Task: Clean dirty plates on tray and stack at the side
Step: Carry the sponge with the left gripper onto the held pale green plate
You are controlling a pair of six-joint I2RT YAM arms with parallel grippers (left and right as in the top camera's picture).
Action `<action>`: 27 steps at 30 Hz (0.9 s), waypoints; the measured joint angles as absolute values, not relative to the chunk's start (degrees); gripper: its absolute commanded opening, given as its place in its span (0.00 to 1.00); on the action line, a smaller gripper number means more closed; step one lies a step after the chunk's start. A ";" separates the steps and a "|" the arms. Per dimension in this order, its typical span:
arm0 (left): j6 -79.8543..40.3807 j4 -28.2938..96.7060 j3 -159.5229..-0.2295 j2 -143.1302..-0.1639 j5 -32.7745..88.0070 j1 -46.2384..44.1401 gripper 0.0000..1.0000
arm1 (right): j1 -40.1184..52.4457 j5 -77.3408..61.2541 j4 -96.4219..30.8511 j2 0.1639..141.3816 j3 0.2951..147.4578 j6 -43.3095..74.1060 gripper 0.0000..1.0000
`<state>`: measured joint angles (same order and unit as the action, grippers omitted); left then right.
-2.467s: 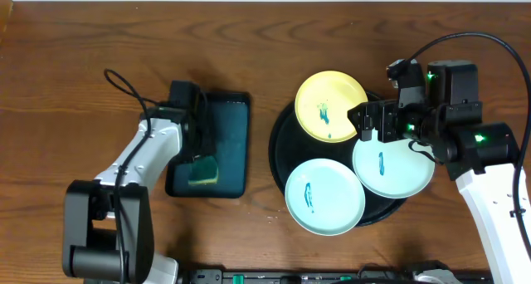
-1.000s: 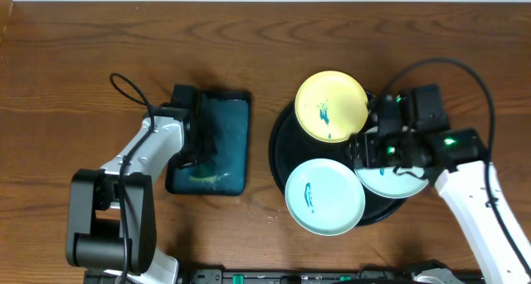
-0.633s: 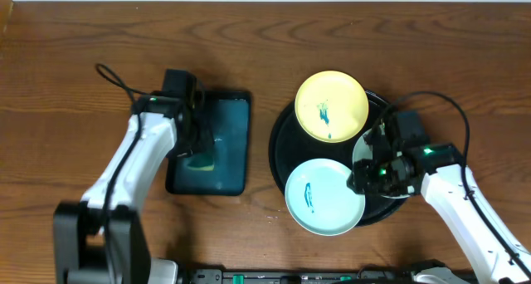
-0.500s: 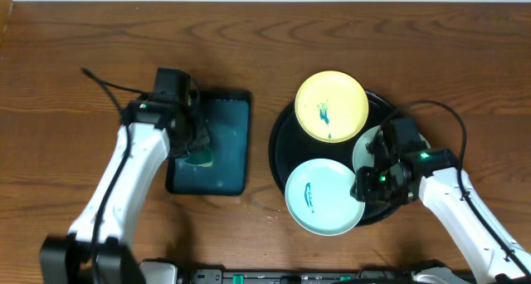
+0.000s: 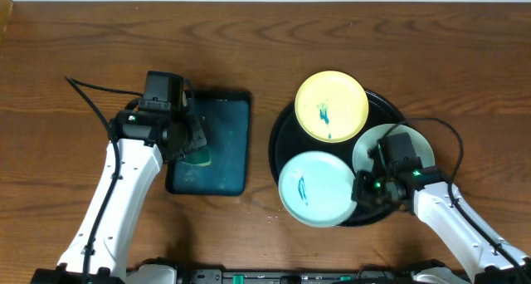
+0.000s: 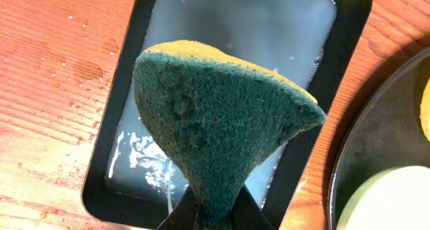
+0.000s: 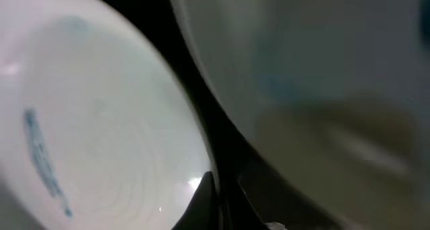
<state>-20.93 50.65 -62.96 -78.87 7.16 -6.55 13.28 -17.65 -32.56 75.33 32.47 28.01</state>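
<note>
The round black tray (image 5: 282,147) holds three plates. The pale yellow plate (image 5: 332,106), smeared blue-green, lies at its far side. A mint plate (image 5: 313,188) with a blue smear sits at the front left. My right gripper (image 5: 358,188) is shut on that plate's right rim, and in the right wrist view the fingers (image 7: 201,203) pinch the edge of the mint plate (image 7: 87,122). A second mint-white plate (image 5: 390,147) lies partly under my right arm. My left gripper (image 6: 215,213) is shut on a green and yellow sponge (image 6: 215,129), held above the table.
A rectangular dark teal tray (image 5: 228,101) with a film of water lies left of the black tray, under the sponge. In the left wrist view the teal tray's rim (image 6: 342,68) and the black tray (image 6: 376,142) are close together. Brown wooden table all round.
My right gripper came down and closed on the front mint plate's rim, and the plate shifted a little left. My left arm moved up with the sponge.
</note>
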 measured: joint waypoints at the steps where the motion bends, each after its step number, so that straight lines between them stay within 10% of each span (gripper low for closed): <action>1: -20.93 50.65 -62.96 -78.87 7.16 -6.55 0.07 | 13.28 -17.69 -31.03 75.33 32.47 28.08 0.01; 27: -24.51 42.26 -62.96 -83.07 12.29 -23.88 0.08 | 16.99 -10.59 -21.87 80.31 32.51 28.25 0.01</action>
<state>-24.51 42.26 -62.96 -83.07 12.29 -23.88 16.99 -10.59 -21.87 80.31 32.51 28.25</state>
